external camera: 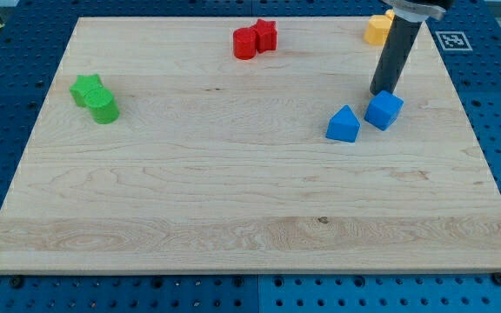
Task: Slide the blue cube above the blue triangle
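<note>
The blue cube (pixel 384 110) lies at the view's right on the wooden board (pixel 233 191). The blue triangle (pixel 344 124) lies just to its lower left, almost touching it. My tip (pixel 379 92) stands right at the cube's top edge, on its upper-left side, touching or nearly touching it. The dark rod rises from there toward the view's top right.
Two red blocks (pixel 255 39) sit together at the view's top centre. Two green blocks (pixel 95 97) sit together at the left. A yellow block (pixel 377 29) lies at the top right, partly hidden behind the rod. A blue pegboard surrounds the board.
</note>
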